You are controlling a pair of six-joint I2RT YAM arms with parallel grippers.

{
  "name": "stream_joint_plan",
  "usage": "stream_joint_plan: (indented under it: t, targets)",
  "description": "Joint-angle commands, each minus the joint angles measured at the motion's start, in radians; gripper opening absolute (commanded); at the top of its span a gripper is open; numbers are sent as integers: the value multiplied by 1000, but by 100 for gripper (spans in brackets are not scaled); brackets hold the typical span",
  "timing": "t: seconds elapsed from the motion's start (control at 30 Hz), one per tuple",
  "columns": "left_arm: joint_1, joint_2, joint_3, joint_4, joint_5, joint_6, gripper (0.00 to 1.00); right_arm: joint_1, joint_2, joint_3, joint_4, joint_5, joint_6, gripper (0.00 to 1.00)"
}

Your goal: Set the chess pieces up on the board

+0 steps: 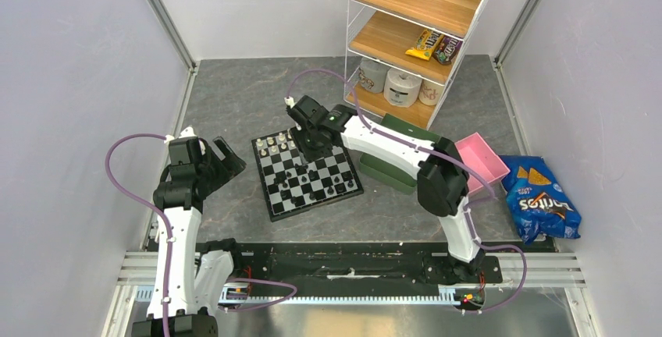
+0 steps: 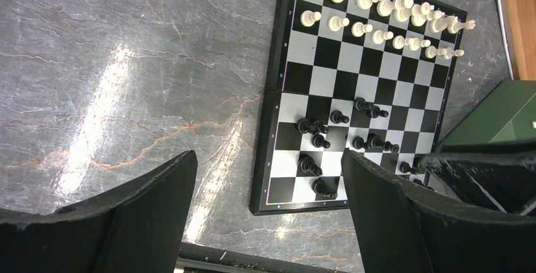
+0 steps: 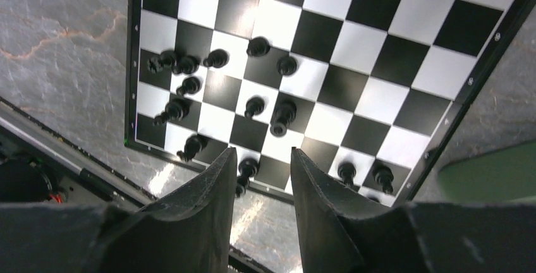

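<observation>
The board [image 1: 275, 214] lies on the grey table between the two arms. Cream-white chess pieces [image 1: 273, 144] line its far-left edge in two rows [image 2: 385, 17]. Black chess pieces [image 1: 316, 185] stand unevenly over its near rows [image 3: 183, 90]. My right gripper [image 1: 306, 150] hovers above the board, its jaws [image 3: 262, 153] open a little with nothing between them. One black piece [image 3: 245, 170] stands on the board's edge row just below and beside the left finger. My left gripper [image 1: 226, 161] hangs wide open and empty [image 2: 268, 156] over the table at the board's left rim [image 2: 273, 127].
A green tray [image 1: 390, 165] sits right of the board, and a pink tray [image 1: 482, 157] lies beyond it. A blue chips bag [image 1: 542, 204] lies at the far right. A wire shelf rack [image 1: 414, 33] with snacks and rolls stands at the back.
</observation>
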Motion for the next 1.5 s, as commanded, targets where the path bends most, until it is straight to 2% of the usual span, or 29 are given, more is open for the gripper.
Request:
stream_joint_plan:
  t: [0.0,0.27,0.47,0.73,0.87,1.47]
  targets:
    - [-1,-8,-1,30,8,-16,91,5,87,118,-28,19,-42,44]
    - [-1,-8,0,29,6,-18,91,-3,217,260,-74,21,-73,44]
    - [-1,-6,-1,29,8,-17,91,-12,279,307,-88,19,-86,42]
    - [-2,-3,-1,30,9,-16,91,-24,312,323,-95,20,-89,38]
    - [-1,-3,-1,30,9,-16,91,-29,326,329,-96,17,-94,31]
    - [0,-3,0,30,9,-16,91,-31,346,351,-97,-9,-95,26]
